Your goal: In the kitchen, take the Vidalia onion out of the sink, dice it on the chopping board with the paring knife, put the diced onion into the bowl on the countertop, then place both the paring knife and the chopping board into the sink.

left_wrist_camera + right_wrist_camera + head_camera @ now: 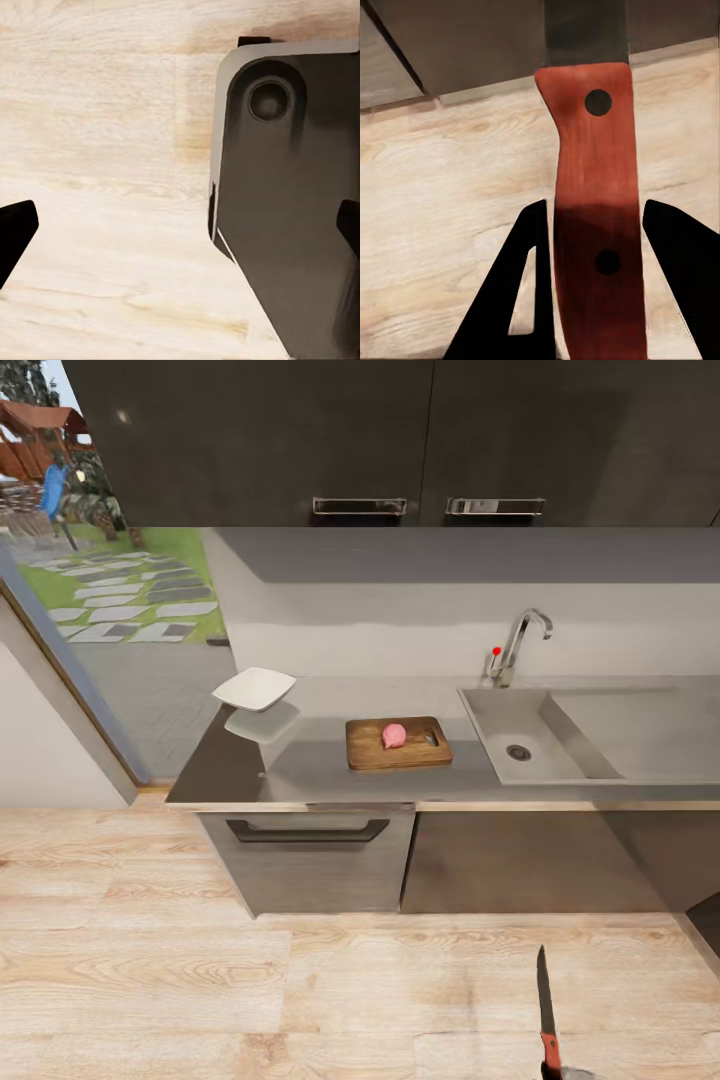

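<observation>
The Vidalia onion [394,735] is found whole on the chopping board [398,744], just left of the board's slot-shaped handle hole. The board lies flat on the countertop [330,775] with its long axis running left to right, between the bowl [254,688] on the left and the sink [540,735] on the right. The bowl is seen to hold nothing; the sink basin likewise holds nothing visible.

The paring knife [546,1015] is held low in the near right of the head view, over the wood floor [200,980], its blade pointing far, toward the counter. The onion lies far and to the left of the blade tip, well apart from it. In the right wrist view the right gripper [592,285] is clamped on the knife's red-orange handle, one finger on each side. The right arm is judged the one to carry out the cut.

The left gripper [180,232] is seen with its fingers spread wide and nothing between them, above the floor and a dark part of the robot's base [292,210].
</observation>
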You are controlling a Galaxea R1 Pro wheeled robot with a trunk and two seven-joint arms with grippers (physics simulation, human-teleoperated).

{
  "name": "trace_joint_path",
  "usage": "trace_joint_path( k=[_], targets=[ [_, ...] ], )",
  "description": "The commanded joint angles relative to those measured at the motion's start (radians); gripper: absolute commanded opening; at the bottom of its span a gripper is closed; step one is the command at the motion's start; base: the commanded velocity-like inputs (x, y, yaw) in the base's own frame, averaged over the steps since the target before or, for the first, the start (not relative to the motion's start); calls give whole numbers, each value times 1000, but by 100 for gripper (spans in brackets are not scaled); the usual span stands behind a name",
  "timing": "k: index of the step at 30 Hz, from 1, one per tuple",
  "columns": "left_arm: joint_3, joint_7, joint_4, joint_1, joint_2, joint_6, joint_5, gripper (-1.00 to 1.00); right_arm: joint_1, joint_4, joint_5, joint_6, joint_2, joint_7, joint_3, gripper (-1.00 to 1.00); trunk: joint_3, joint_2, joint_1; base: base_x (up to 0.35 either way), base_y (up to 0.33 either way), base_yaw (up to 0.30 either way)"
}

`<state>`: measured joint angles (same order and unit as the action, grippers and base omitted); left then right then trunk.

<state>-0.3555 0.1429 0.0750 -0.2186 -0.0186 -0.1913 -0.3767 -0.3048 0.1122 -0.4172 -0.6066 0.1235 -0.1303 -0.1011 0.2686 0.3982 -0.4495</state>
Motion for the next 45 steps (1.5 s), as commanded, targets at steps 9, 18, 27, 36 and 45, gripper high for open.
trace_joint_path(
  k=[9,18,27,36,45],
  targets=[
    [-7,0,3,-1,9,-17,-22,100,-1,301,-14,-1,0,288,-10,-100,2,2,0,-3,0,0],
    [-6,0,3,-1,9,-17,-22,100,-1,420,-6,17,-1,312,-15,-100,2,2,0,-164,0,0],
    [-6,0,3,-1,9,-17,-22,100,-1,428,133,20,-1,318,-13,-100,2,2,0,-306,0,0],
    [-6,-2,3,-1,8,-19,-22,100,-1,587,143,21,9,395,-9,-100,2,2,0,-293,0,0],
    [-6,-2,2,-1,9,-19,-22,100,-1,1117,258,431,23,469,0,-100,2,2,0,-26,0,0]
  ],
)
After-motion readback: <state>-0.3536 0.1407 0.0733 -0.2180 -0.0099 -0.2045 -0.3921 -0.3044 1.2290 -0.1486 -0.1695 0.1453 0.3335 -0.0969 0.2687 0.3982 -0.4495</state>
